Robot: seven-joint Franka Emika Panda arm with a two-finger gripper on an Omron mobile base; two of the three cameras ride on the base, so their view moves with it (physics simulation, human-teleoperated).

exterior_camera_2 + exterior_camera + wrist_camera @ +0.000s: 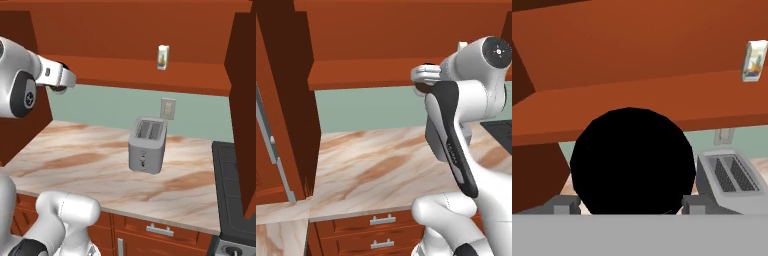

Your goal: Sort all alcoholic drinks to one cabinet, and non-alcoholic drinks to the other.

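Marbled beige counter (381, 165) runs glossy under the red-brown wooden cabinet (366, 75), and the gripper (423, 75) hangs at the front edge of its plank shelf. From the right base camera, the small cream-white carton (162, 57) stands upright on that shelf, well to the right of the gripper (62, 82), with the boxy grey toaster (146, 145) on the counter below. Along the hand, the round matte-black lid of the cup (632, 160) sits clamped between both grey fingertips (562, 204). The shelf lies just ahead and slightly above, so I judge the cup needs lifting before going in.
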